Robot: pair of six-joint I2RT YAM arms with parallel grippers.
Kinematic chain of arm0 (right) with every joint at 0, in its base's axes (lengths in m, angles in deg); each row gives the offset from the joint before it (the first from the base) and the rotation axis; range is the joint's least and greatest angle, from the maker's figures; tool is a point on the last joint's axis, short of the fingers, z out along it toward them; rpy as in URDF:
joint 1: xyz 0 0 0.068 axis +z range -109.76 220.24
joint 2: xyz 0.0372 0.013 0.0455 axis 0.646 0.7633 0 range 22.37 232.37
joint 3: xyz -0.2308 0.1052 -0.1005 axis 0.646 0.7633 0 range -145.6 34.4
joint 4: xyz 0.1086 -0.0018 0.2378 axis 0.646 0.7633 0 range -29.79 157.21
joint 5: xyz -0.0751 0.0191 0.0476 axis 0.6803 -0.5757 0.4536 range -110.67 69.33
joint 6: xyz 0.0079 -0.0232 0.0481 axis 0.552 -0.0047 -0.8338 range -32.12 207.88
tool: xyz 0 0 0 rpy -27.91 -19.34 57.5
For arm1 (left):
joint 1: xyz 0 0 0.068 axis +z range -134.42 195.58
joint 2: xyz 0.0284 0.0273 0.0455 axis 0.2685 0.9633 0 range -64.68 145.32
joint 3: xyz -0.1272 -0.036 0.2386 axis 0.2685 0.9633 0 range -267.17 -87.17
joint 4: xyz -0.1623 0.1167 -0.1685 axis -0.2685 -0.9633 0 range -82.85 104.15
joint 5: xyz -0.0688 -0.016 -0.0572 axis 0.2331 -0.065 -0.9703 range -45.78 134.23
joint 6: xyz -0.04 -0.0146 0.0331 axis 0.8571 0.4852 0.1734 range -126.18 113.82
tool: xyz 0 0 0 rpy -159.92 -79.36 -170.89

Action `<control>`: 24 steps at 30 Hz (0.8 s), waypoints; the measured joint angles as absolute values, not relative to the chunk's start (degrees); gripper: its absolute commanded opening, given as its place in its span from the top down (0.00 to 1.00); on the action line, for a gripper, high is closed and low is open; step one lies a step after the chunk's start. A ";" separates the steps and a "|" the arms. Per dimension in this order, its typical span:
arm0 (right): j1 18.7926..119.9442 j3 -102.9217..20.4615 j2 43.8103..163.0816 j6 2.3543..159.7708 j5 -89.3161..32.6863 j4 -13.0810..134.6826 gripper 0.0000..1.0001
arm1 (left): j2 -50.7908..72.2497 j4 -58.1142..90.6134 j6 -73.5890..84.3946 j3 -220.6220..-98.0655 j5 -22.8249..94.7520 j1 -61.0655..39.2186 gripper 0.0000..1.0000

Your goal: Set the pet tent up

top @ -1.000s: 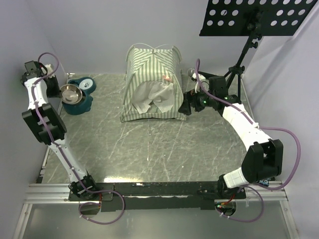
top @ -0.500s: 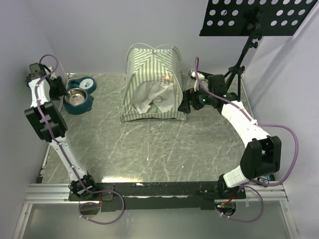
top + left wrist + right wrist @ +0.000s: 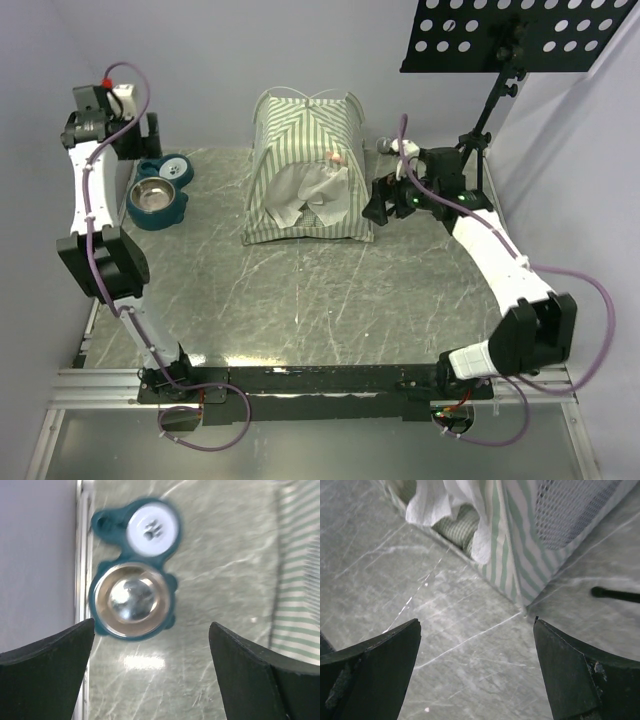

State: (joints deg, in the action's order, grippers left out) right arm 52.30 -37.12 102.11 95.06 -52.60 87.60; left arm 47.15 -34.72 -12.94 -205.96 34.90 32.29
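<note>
The pet tent (image 3: 305,165) stands erected at the back middle of the table, green-and-white striped, with thin white poles crossing at its top. Its white door flap (image 3: 445,500) hangs over the opening, and a checked cushion (image 3: 457,527) shows inside. A white mesh panel (image 3: 570,510) is on its side. My right gripper (image 3: 377,205) hovers open just off the tent's front right corner (image 3: 522,605), with only bare table between its fingers (image 3: 477,675). My left gripper (image 3: 148,135) is open, high above the bowl stand, holding nothing (image 3: 152,680).
A teal double bowl stand (image 3: 158,195) sits at the back left, with a steel bowl (image 3: 131,600) in one ring and a white paw-print lid (image 3: 152,527) on the other. A black music stand (image 3: 490,110) rises at the back right, and its foot (image 3: 615,595) lies near the tent.
The left gripper set the steel bowl into the teal stand, opened and rose up and back. The right gripper stayed open and shifted slightly beside the tent.
</note>
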 measured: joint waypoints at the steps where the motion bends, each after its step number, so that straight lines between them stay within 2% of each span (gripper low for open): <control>1: 52.27 -36.79 100.45 95.25 -51.74 87.17 0.00 | 46.26 -34.45 -13.36 -206.20 35.01 31.15 0.00; 8: 49.13 -31.88 86.55 95.91 -44.55 84.70 0.00 | 37.38 -31.59 -18.49 -198.42 41.85 18.60 0.00; 12: 44.19 -27.13 81.43 95.12 -39.55 83.32 0.00 | 33.32 -30.80 -16.85 -192.82 40.35 12.55 0.00; 16: 41.00 -20.88 79.36 94.05 -36.31 82.34 0.00 | 28.66 -28.31 -11.67 -184.19 37.18 12.55 0.00; 20: 40.84 -11.11 77.00 92.59 -34.85 79.38 0.00 | 21.89 -24.38 -7.96 -168.45 36.04 13.49 0.00; 24: 40.84 -4.73 73.85 92.22 -34.83 78.51 0.00 | 18.70 -22.80 -6.87 -158.33 36.35 13.49 0.00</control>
